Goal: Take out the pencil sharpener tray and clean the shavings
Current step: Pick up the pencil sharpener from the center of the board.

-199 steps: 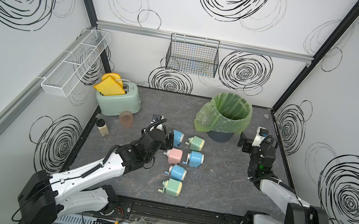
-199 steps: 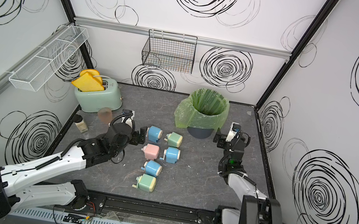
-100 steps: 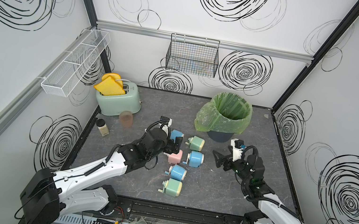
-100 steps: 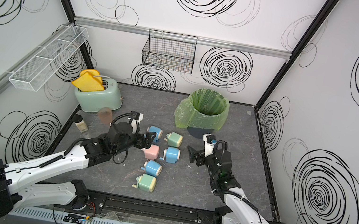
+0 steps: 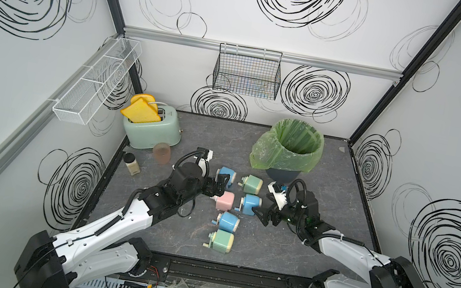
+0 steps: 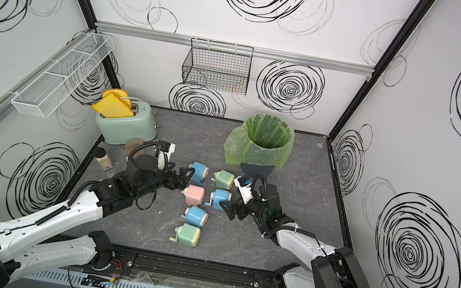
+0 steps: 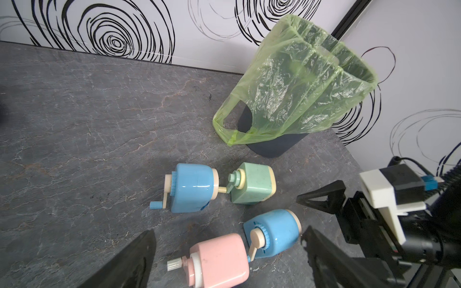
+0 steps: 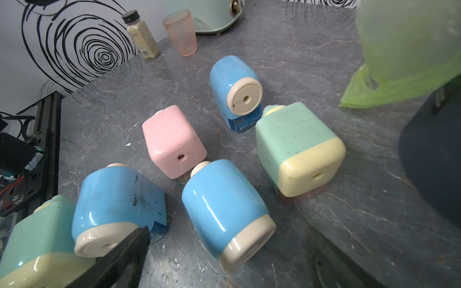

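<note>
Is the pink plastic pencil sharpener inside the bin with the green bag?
No, the pink plastic pencil sharpener sits on the grey table, outside the green-bagged bin.

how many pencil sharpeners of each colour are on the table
blue plastic crank pencil sharpeners: 3
mint green plastic crank pencil sharpeners: 2
pink plastic crank pencil sharpener: 1
total: 6

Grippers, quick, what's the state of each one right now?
Left gripper: open, holding nothing.
Right gripper: open, holding nothing.
</note>
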Action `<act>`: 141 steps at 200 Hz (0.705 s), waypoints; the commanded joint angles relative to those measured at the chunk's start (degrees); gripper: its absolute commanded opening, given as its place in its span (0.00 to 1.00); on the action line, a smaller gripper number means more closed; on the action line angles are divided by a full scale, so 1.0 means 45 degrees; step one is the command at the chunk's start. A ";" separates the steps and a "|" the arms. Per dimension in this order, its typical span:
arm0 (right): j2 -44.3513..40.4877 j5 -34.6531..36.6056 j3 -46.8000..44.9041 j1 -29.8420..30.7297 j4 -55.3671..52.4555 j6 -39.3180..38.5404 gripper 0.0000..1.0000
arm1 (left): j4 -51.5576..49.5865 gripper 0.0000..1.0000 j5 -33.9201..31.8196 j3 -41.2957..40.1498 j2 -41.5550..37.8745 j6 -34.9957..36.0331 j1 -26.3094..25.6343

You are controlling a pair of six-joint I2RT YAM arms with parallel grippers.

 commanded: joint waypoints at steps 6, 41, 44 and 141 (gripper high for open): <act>0.0620 0.0480 0.0634 0.0219 -0.0237 -0.0922 0.99 | 0.0261 0.97 0.0474 -0.0243 -0.0118 -0.0163 0.0150; 0.1685 0.0735 0.0927 0.0298 0.0126 -0.1371 0.99 | 0.0353 0.97 0.0558 -0.0384 -0.0121 -0.0219 0.0189; 0.1798 0.0681 0.1006 0.0283 0.0079 -0.1430 0.99 | 0.0387 0.97 0.0566 -0.0411 -0.0126 -0.0235 0.0189; 0.2383 0.1591 0.1294 0.1743 -0.0849 -0.1642 0.99 | 0.0846 0.97 0.0902 -0.0576 0.0143 -0.0377 0.0285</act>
